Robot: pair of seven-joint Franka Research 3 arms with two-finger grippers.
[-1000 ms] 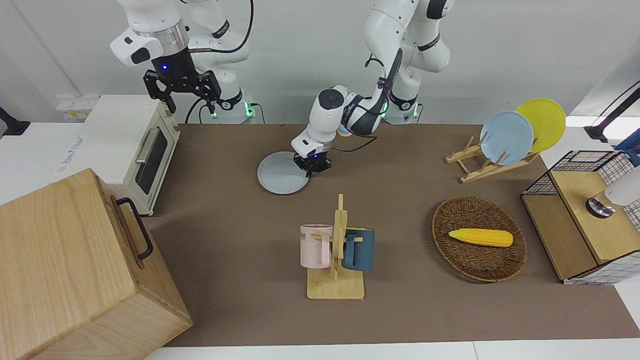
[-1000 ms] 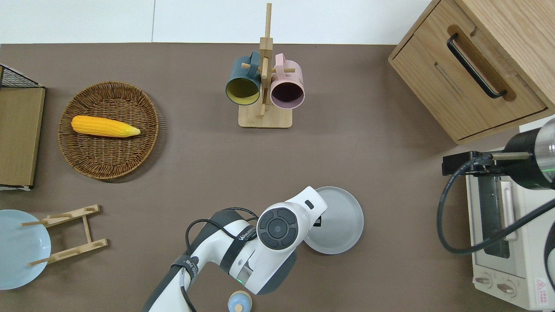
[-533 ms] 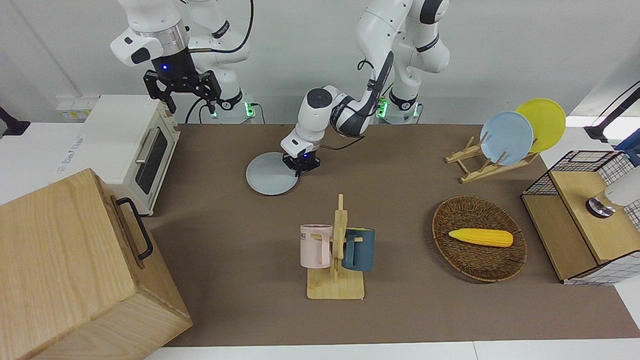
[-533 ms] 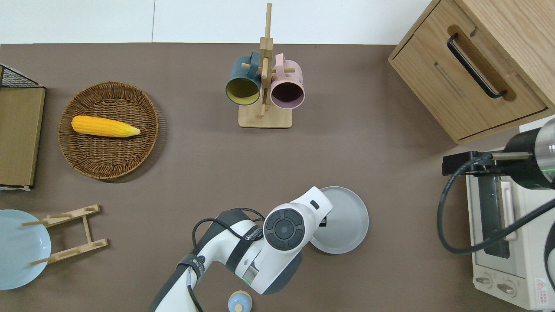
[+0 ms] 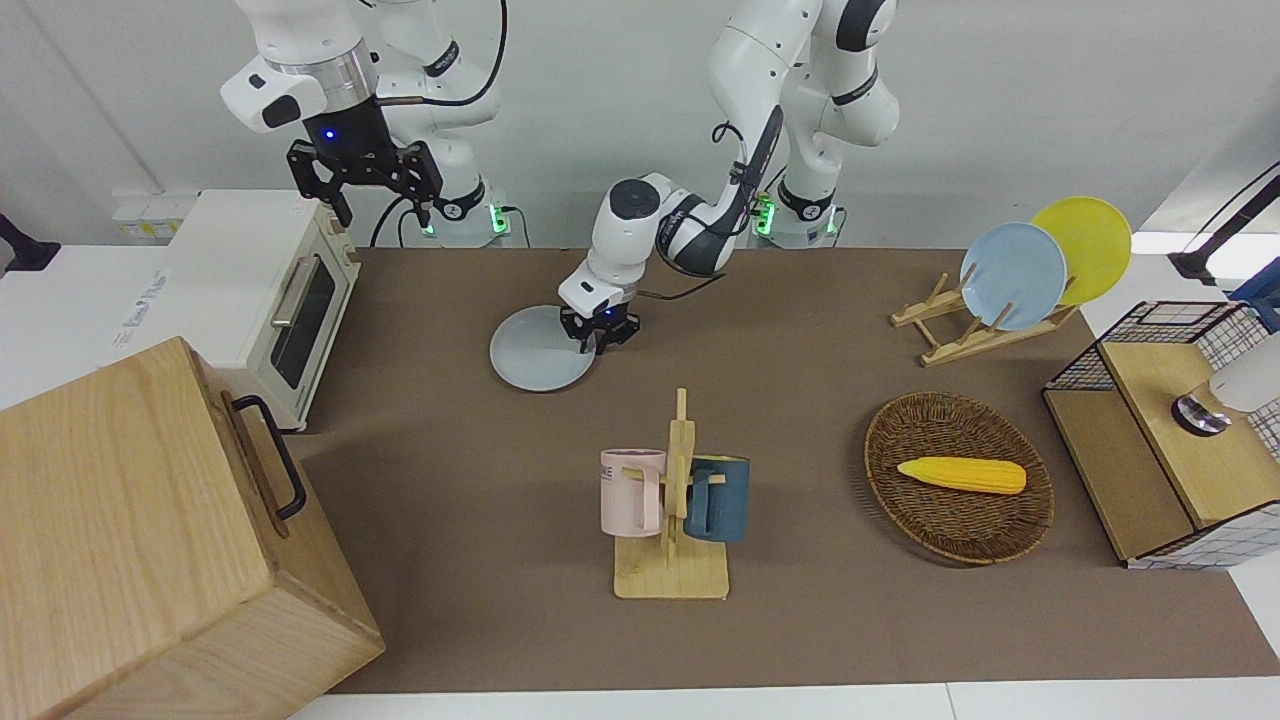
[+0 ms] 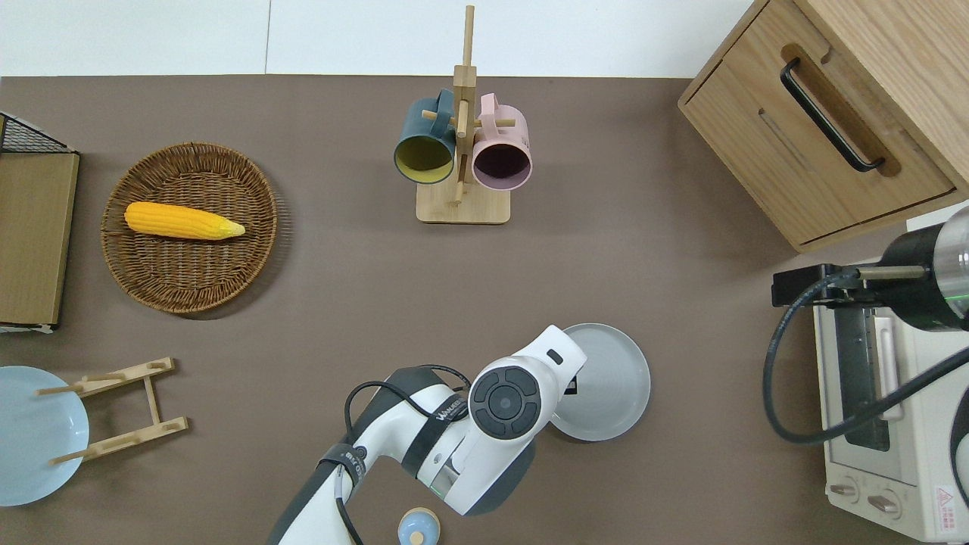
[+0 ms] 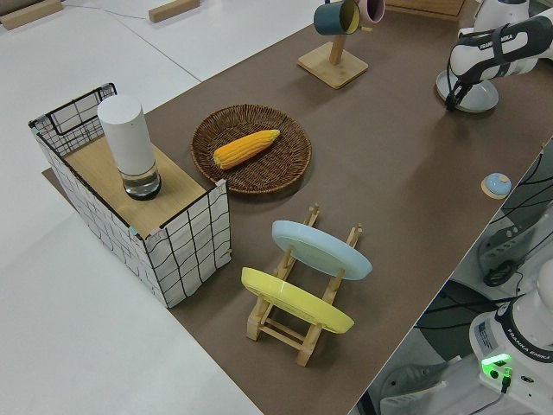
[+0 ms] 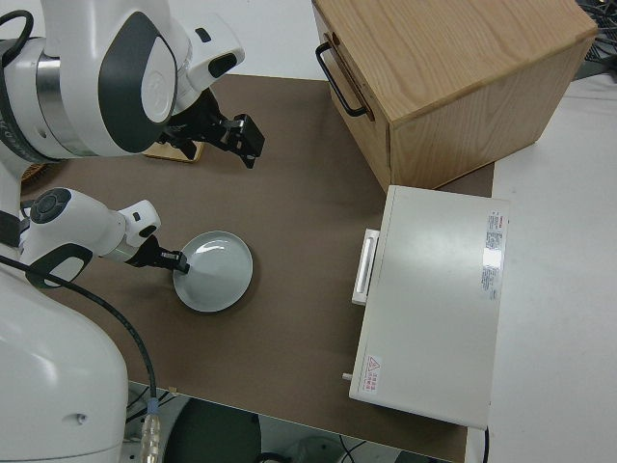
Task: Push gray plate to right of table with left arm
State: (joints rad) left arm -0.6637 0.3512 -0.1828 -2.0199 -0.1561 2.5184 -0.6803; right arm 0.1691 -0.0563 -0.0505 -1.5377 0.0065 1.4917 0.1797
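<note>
The table point(image 5: 800, 330) is carrying a wooden cabinet point(image 5: 150, 540) and a white toaster oven point(image 5: 270, 290) at the right arm's end. A mug rack point(image 5: 672, 520) with two mugs is standing farther from the robots, and a wicker basket point(image 5: 958, 478) with a corn cob point(image 5: 962, 474) is lying toward the left arm's end. The left arm point(image 5: 700, 220) is reaching low over the table. The gray plate point(image 5: 535, 355) is lying flat, between the mug rack and the robots. The left gripper point(image 5: 597, 333) is touching the plate's edge on the side toward the left arm's end; I cannot tell if its fingers are apart or together. The right arm is parked, its gripper point(image 5: 365, 195) spread apart.
</note>
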